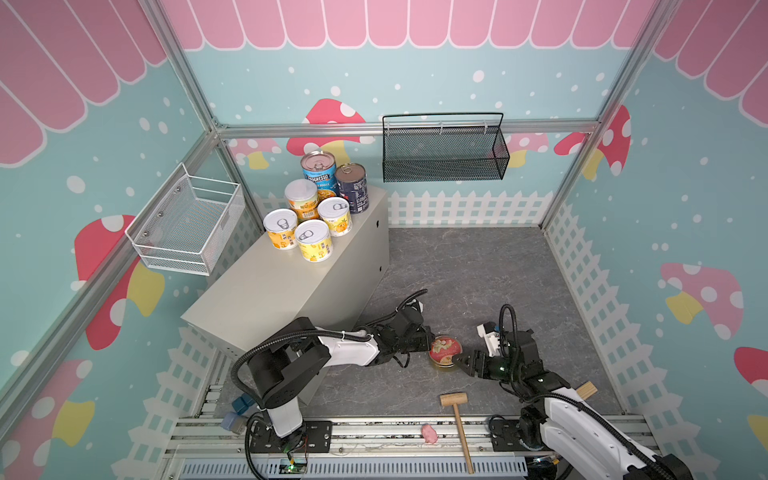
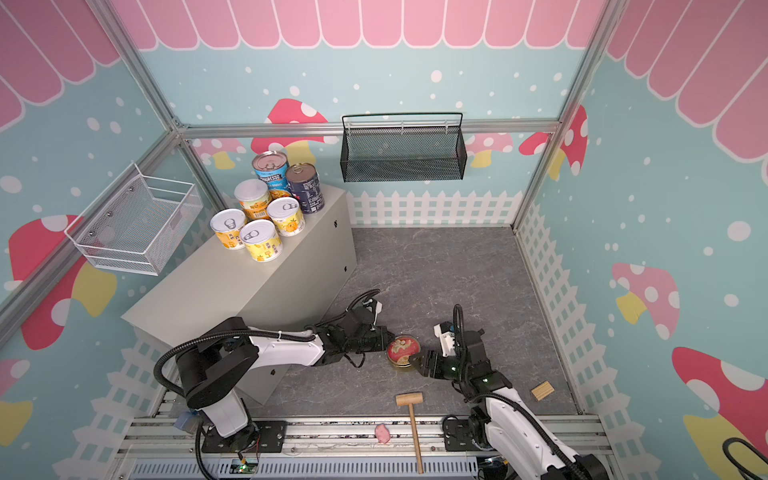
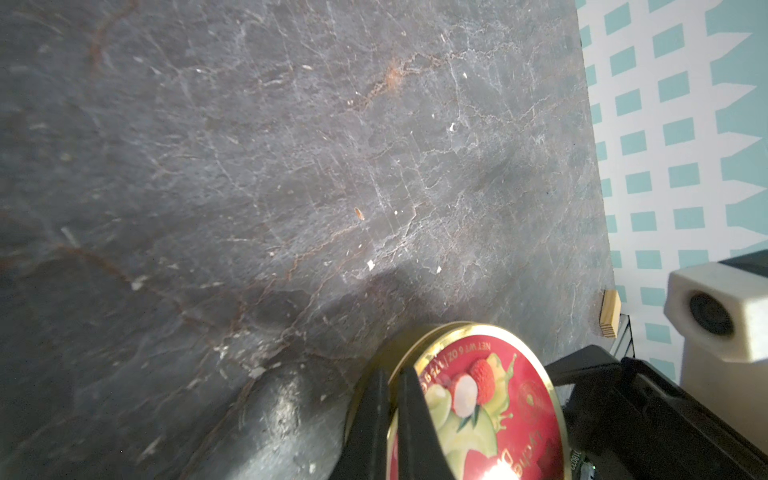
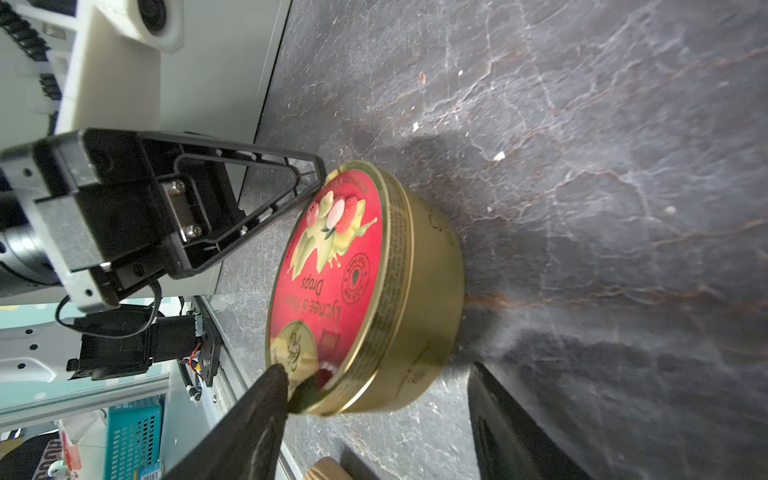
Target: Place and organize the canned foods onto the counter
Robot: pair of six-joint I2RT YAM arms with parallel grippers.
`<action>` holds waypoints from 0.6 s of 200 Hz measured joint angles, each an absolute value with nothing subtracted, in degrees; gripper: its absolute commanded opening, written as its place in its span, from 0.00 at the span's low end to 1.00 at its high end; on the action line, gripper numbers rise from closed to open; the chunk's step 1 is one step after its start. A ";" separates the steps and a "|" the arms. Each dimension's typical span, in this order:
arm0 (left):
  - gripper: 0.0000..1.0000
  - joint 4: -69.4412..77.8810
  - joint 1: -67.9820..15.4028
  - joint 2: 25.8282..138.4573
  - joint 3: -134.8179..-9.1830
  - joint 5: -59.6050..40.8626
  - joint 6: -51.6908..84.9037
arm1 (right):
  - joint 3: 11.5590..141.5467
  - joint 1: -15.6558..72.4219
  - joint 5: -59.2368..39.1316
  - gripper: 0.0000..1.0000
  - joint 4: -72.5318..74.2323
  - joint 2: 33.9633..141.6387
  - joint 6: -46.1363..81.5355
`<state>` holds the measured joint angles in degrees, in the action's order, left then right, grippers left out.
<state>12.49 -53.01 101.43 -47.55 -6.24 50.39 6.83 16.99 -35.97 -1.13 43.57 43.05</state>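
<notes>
Item: flat gold, red-lidded lychee-drops tin [image 1: 445,350], lying lid-up on the dark floor [image 1: 478,270] beside the counter [image 1: 266,291], apparently braced at one rim by the closed left gripper [image 1: 427,336] while the right gripper [image 1: 456,361] has its jaws parted about the opposite edge; six cans [image 1: 316,208] already stand grouped on the counter.

Six cans [image 1: 305,203] stand clustered on the table's [image 1: 257,299] far end. The candy tin [image 1: 445,351] lies on the floor [image 1: 478,270] right of the table, between left gripper [image 1: 429,338] and right gripper [image 1: 460,360]. The mallet [image 1: 461,434] lies before the tin, the small toy [image 1: 430,433] beside its handle.
</notes>
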 measured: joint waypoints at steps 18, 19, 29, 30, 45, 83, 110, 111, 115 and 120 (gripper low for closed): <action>0.08 12.49 -53.01 101.43 -47.55 -6.26 50.39 | 6.00 16.99 -36.73 0.70 0.30 43.57 43.81; 0.08 12.51 -53.01 101.43 -47.55 -6.26 50.39 | 5.98 16.99 -36.77 0.70 0.34 43.57 43.83; 0.08 12.51 -53.01 101.43 -47.55 -6.26 50.39 | 5.78 16.99 -37.15 0.70 0.75 43.57 44.25; 0.08 12.51 -53.01 101.41 -47.55 -6.26 50.39 | 5.76 16.99 -37.17 0.70 0.78 43.57 44.25; 0.08 12.49 -52.99 101.43 -47.55 -6.15 50.39 | 5.61 16.99 -37.65 0.70 1.61 43.57 44.80; 0.08 12.49 -52.95 101.43 -47.55 -6.22 50.39 | 3.60 16.99 -39.35 0.70 5.15 43.88 46.46; 0.08 12.45 -52.95 101.43 -47.55 -6.00 50.39 | 3.49 16.99 -40.07 0.70 7.20 44.91 47.27; 0.08 12.45 -52.95 101.43 -47.55 -5.98 50.39 | 3.49 16.99 -40.10 0.70 7.27 44.93 47.29; 0.08 12.45 -52.95 101.43 -47.55 -5.93 50.39 | 3.49 16.99 -40.18 0.70 7.51 45.08 47.40; 0.08 12.45 -52.95 101.43 -47.55 -5.87 50.39 | 3.49 16.99 -40.29 0.70 7.88 45.28 47.53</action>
<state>12.45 -52.95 101.43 -47.55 -5.87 50.39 3.49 16.99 -40.29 7.88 45.28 47.53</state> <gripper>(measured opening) 0.081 0.700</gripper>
